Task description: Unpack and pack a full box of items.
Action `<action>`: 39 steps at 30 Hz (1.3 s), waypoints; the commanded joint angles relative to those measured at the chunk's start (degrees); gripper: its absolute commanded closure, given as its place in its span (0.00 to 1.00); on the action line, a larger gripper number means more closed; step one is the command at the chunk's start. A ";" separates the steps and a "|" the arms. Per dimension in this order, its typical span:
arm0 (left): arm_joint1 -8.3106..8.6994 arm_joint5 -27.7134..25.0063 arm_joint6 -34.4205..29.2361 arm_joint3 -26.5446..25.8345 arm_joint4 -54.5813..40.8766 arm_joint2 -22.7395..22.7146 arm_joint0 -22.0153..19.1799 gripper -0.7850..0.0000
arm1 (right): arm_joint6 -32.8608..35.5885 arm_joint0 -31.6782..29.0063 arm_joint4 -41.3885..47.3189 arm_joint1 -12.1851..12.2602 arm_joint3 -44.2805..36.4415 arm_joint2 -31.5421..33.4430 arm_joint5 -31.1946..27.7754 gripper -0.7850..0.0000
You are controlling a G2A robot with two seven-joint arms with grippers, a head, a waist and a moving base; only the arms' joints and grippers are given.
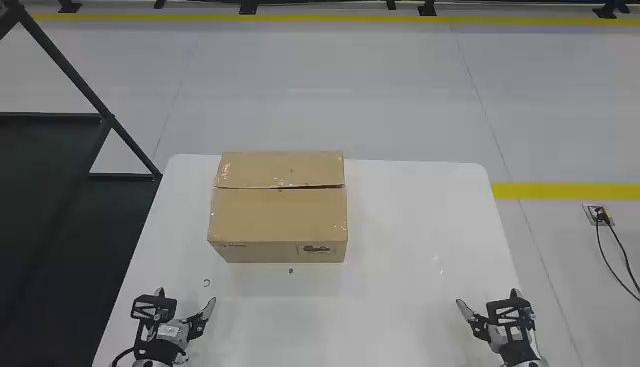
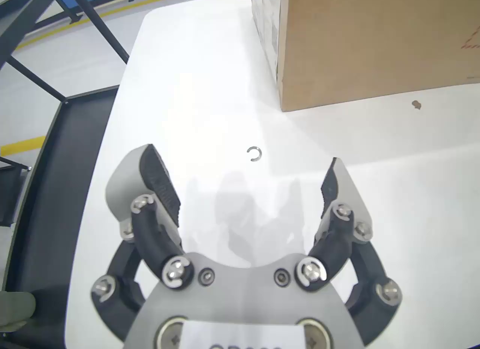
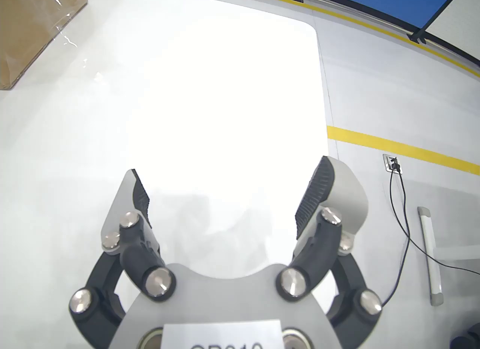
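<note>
Facing the box (image 2: 375, 35), left gripper (image 2: 242, 163) agape

The silver-and-black left gripper (image 2: 241, 158) is showing ribbed black rubber pads (image 2: 159, 183) on pale grey fingers (image 2: 123, 183), slotted silver screws (image 2: 175, 271) at its black linkage joints and a white printed label (image 2: 243, 335). The matching right gripper (image 3: 229, 167) is carrying smooth domed bolts (image 3: 160, 283).
</note>
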 commanded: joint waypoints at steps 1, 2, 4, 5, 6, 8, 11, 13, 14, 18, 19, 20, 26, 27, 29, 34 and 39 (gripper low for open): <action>0.00 0.00 0.00 0.00 0.00 0.00 0.00 0.00 | 0.00 0.00 0.00 0.00 0.00 0.00 0.00 0.00; 0.00 0.00 0.00 0.00 0.00 0.00 0.00 0.00 | 0.00 0.00 0.00 0.00 0.00 0.00 0.00 0.00; 0.00 0.00 0.00 0.00 0.00 0.00 0.00 0.00 | 0.00 0.00 0.00 0.00 0.00 0.00 0.00 0.00; 0.00 0.00 0.00 0.00 0.00 0.00 0.00 0.00 | 0.00 0.00 0.00 0.00 0.00 0.00 0.00 0.00; 0.00 0.00 0.00 0.00 0.00 0.00 0.00 0.00 | 0.00 0.00 0.00 0.00 0.00 0.00 0.00 0.00; 0.00 0.00 0.00 0.00 0.00 0.00 0.00 0.00 | 0.00 0.00 0.00 0.00 0.00 0.00 0.00 0.00; 0.00 0.00 0.00 0.00 0.00 0.00 0.00 0.00 | 0.00 0.00 0.00 0.00 0.00 0.00 0.00 0.00; 0.00 0.00 0.00 0.00 0.00 0.00 0.00 0.00 | 0.00 0.00 0.00 0.00 0.00 0.00 0.00 0.00; 0.00 0.00 0.00 0.00 0.00 0.00 0.00 0.00 | 0.00 0.00 0.00 0.00 0.00 0.00 0.00 0.00; 0.06 -2.48 3.13 -0.51 -1.65 -1.19 0.07 0.00 | -0.52 -0.31 -2.93 0.08 -1.87 -1.71 -3.09 0.00; 0.10 -2.95 3.86 -0.70 -2.00 -1.97 0.15 0.00 | -0.77 -0.51 -3.98 0.06 -2.80 -2.27 -3.23 0.00; 0.13 -3.67 4.47 -0.94 -3.00 -2.80 0.22 0.00 | -0.46 -0.77 -3.85 -0.02 -4.11 -3.03 -3.65 0.00; 0.39 -6.00 7.18 -2.90 -6.86 -8.80 -0.48 0.00 | 4.60 -0.72 -3.63 -0.22 -13.54 -5.92 -6.23 0.00; 0.43 -6.28 7.27 -3.10 -7.54 -9.74 -0.92 0.00 | 5.58 -0.27 -3.68 -0.27 -15.07 -6.64 -6.48 0.00; 0.54 -7.16 7.18 -3.41 -8.32 -11.26 -1.71 0.00 | 7.94 0.91 -2.42 -0.44 -17.87 -8.04 -6.65 0.00; 0.71 -9.95 7.61 -4.05 -9.26 -12.80 -2.12 0.00 | 12.39 4.40 0.23 -1.10 -22.70 -9.82 -0.50 0.00; 0.71 -9.95 7.61 -4.05 -9.26 -12.80 -2.12 0.00 | 12.39 4.40 0.23 -1.10 -22.70 -9.82 -0.50 0.00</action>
